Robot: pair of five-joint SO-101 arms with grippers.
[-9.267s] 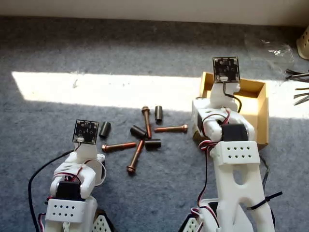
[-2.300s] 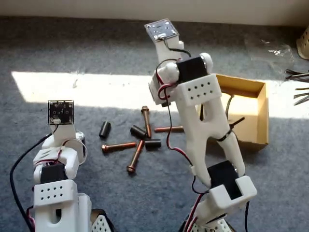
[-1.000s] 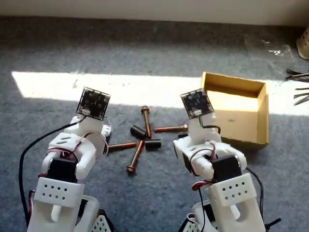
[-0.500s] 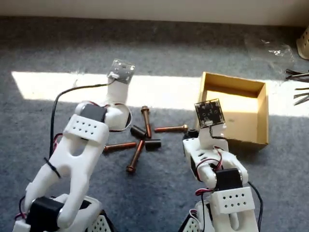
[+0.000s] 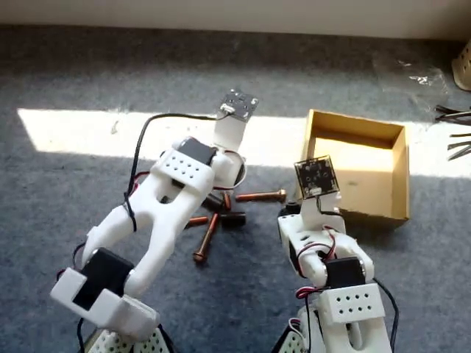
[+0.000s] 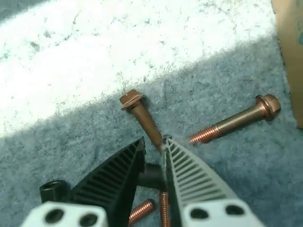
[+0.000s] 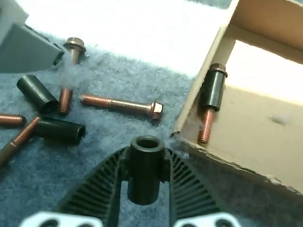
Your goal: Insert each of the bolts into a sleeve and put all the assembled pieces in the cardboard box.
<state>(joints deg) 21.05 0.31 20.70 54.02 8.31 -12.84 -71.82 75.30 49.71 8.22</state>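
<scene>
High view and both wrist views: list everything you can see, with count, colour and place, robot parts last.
carpet: one, grey, under everything, with a sunlit band across it
cardboard box: one, brown, open-topped, right of the bolts
assembled bolt and sleeve: one, copper in black, inside the box against its wall
loose bolts: four, copper, on the carpet between the arms
loose sleeves: three, black, among and beside the bolts
held sleeve: one, black, in the right gripper
plastic bag: one, clear, beyond the box
thin dark strips: several, at the right edge
left gripper: dark fingers slightly apart, above the bolts
right gripper: shut on the held sleeve, beside the box
</scene>
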